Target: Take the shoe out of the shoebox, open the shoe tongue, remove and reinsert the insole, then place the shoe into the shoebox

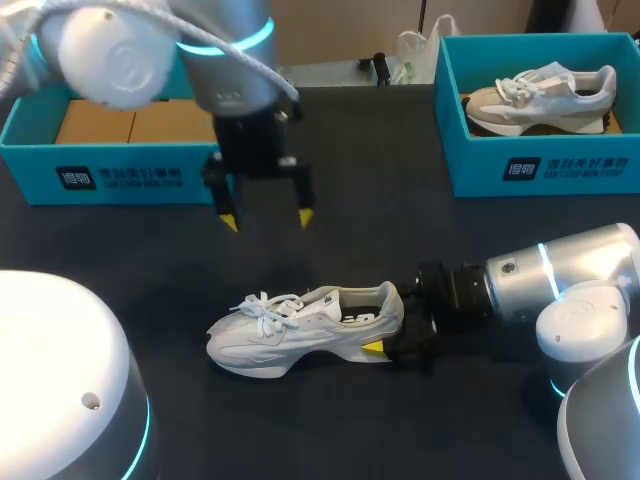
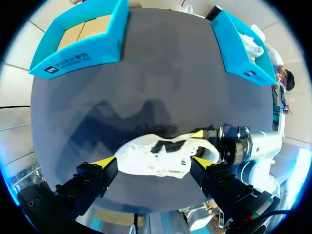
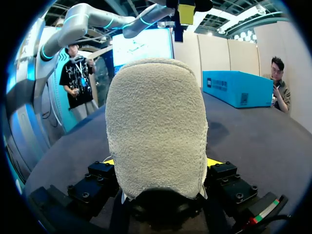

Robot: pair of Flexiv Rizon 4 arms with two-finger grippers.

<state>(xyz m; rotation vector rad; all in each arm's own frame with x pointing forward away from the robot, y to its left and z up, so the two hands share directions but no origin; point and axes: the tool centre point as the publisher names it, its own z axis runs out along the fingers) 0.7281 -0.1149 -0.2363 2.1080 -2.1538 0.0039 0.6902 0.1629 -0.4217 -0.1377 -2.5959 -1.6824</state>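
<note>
1. The table (image 1: 400,230) is covered in a dark, matte surface.
2. Two teal shoeboxes stand along its far edge. The left shoebox (image 1: 110,178) shows brown cardboard (image 1: 130,122) inside. The right shoebox (image 1: 540,165) holds a second shoe (image 1: 540,98), pale with a tan toe.
3. That makes two shoes. The white shoe (image 1: 300,325) stands upright on the table near the front, well apart from both boxes, with its laces tied and its toe toward my left.
4. My right gripper (image 1: 388,325) lies low at the heel and pinches it, one yellow tip on each side.
5. My left gripper (image 1: 266,220) hangs above the table beyond the shoe, fingers spread wide, touching nothing.
</note>
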